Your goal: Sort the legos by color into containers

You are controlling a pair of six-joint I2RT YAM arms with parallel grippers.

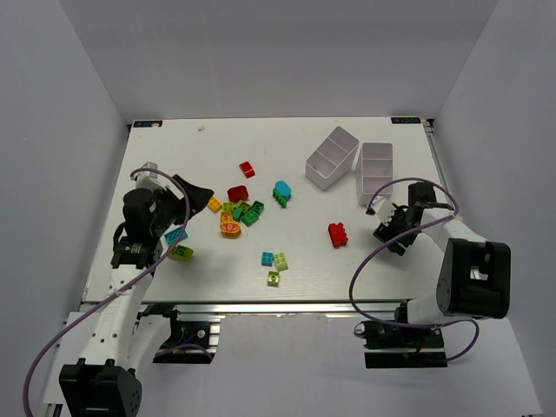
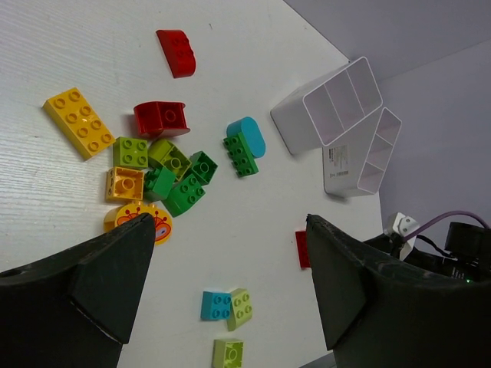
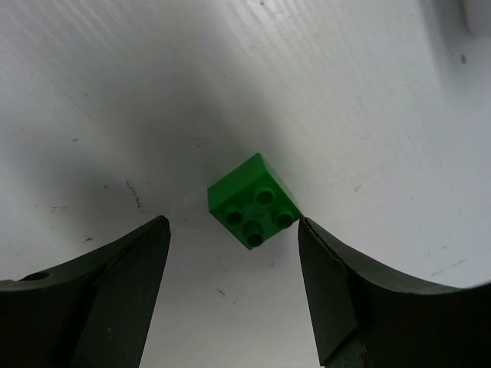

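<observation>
A green two-by-two lego (image 3: pixel 253 201) lies studs-up on the white table just past my right gripper (image 3: pixel 232 230), which is open; its right fingertip (image 3: pixel 307 230) sits at the brick's corner. From above, that gripper (image 1: pixel 388 231) is in front of the two white containers (image 1: pixel 333 156) (image 1: pixel 375 169) and hides the brick. My left gripper (image 1: pixel 193 193) hangs open and empty beside the main heap of legos (image 1: pixel 239 211). In the left wrist view the gripper (image 2: pixel 229 222) looks over the heap (image 2: pixel 165 172) and a cyan brick (image 2: pixel 215 304).
Loose legos lie about: a red one (image 1: pixel 337 234) near the right arm, cyan (image 1: pixel 268 258) and lime (image 1: pixel 281 261) near the front edge, red (image 1: pixel 247 168) farther back, and cyan (image 1: pixel 176 234) and lime (image 1: pixel 182 253) by the left arm. White walls enclose the table.
</observation>
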